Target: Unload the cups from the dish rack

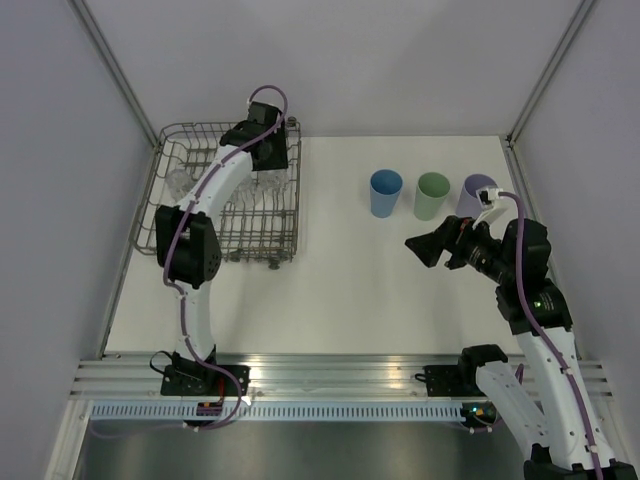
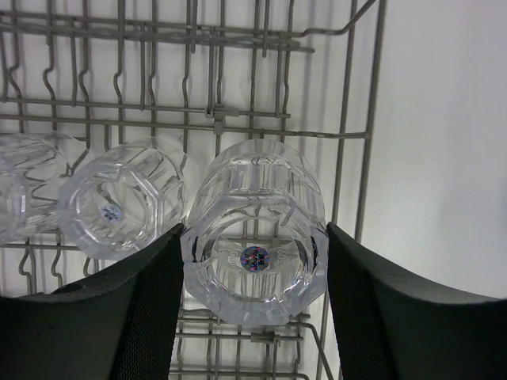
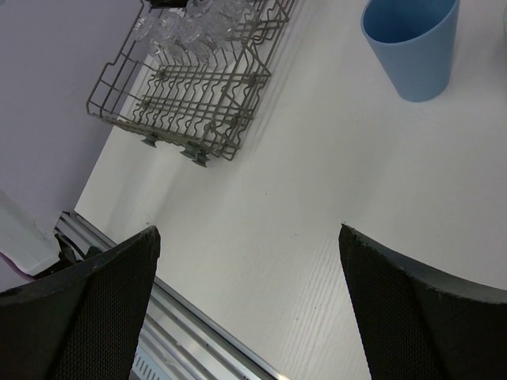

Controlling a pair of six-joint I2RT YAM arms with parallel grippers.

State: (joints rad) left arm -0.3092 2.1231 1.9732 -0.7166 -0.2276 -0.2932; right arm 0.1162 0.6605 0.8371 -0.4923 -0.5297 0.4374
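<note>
The grey wire dish rack (image 1: 160, 215) stands at the far left of the table. My left gripper (image 1: 268, 150) reaches down into its far right corner. In the left wrist view the gripper (image 2: 253, 261) is shut on a clear cup (image 2: 253, 229), base up, one finger against each side. Two more clear cups (image 2: 119, 210) (image 2: 20, 186) sit to its left in the rack (image 2: 348, 158). The blue cup (image 1: 385, 192), green cup (image 1: 432, 195) and lilac cup (image 1: 472, 192) stand in a row on the table. My right gripper (image 1: 425, 250) is open and empty, in front of that row.
The right wrist view shows the blue cup (image 3: 412, 43), the rack (image 3: 198, 103) with clear cups in it, and bare white table under the open gripper (image 3: 249, 301). A metal rail (image 1: 330, 375) runs along the near edge. Grey walls enclose the table.
</note>
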